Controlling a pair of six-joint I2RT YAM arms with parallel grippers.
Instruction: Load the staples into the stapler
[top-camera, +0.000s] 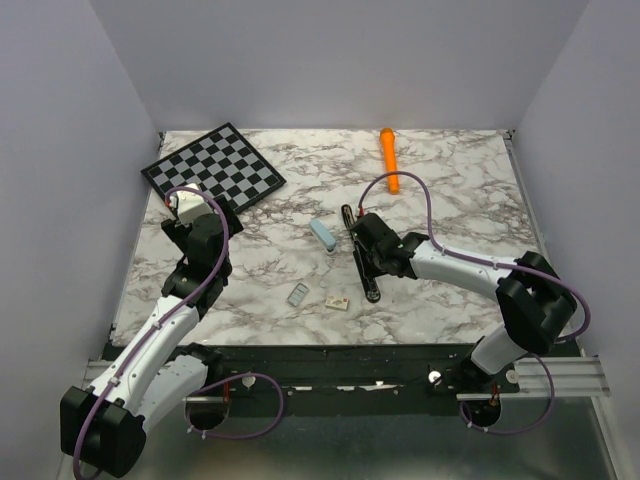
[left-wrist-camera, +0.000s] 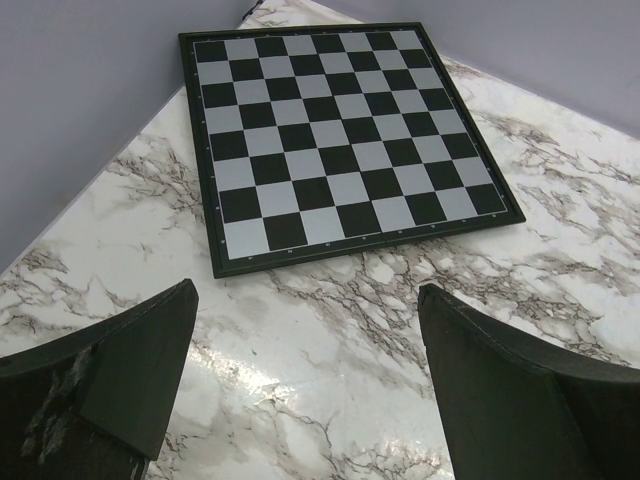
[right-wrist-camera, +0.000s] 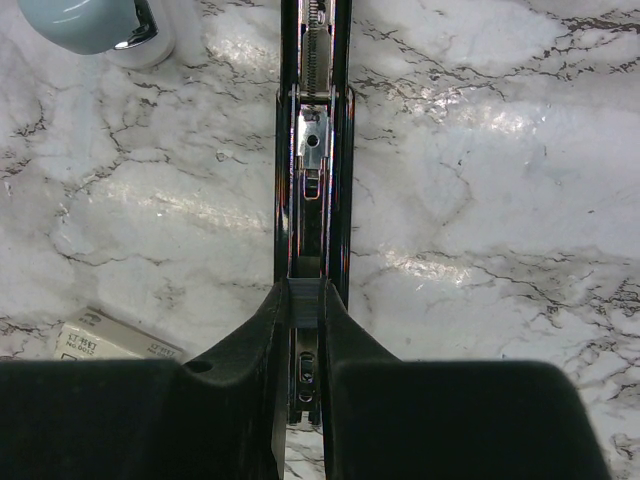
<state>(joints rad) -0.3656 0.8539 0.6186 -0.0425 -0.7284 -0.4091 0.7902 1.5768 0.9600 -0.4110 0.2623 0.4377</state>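
Nearest the lens, in the right wrist view, the right pincer (right-wrist-camera: 305, 295) is clamped across the stapler (right-wrist-camera: 313, 150). Its tips are drawn close over the bared metal channel, where a spring shows. What the grey bit between the tips is, I cannot tell. The stapler lies about mid-worktop, running from the near edge toward the far edge.

The staples (top-camera: 298, 294) lie flat and untouched on the worktop (top-camera: 450, 200), close to the near edge, apart from the stapler on its left-edge side.

I judge the staples light, slick and brittle. A glued row is likely to snap if bent or pinched hard, and it sits low on the marble. Its two long sides, at mid-length and with a gentle squeeze, look like the best hold. The stapler looks stiff and much heavier, with a hinged arm that may swing, so it should be held low on the body.

Counted:
- One black stapler.
- One block of staples.
- One small blue stapler (top-camera: 322, 235), just beside the black one toward the left edge.
- One white piece (top-camera: 338, 301), between the staples and the stapler.
- One orange marker (top-camera: 389, 160), by the far edge.
- One chessboard (top-camera: 213, 166), at the far left corner.
- Two pincers.

The left pincer (left-wrist-camera: 305, 295) hangs over the chessboard's near side, fingers wide apart and holding nothing.
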